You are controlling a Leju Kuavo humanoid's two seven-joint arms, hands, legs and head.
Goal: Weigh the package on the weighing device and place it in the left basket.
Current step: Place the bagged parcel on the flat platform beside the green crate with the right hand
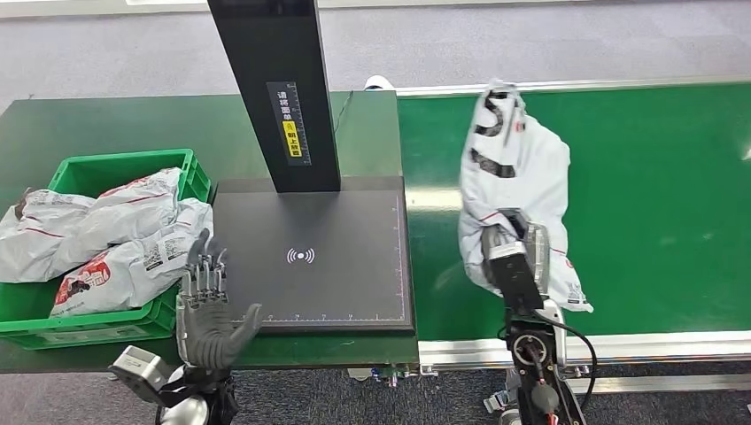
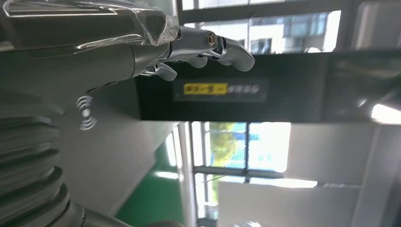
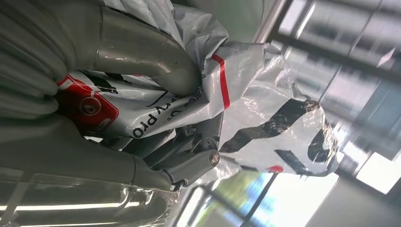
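A crumpled white plastic package (image 1: 514, 177) with black lettering and red stripes hangs upright above the green conveyor belt (image 1: 655, 177), right of the scale. The flat black scale (image 1: 310, 257) bears nothing. The green basket (image 1: 115, 168) at far left holds similar white packages.
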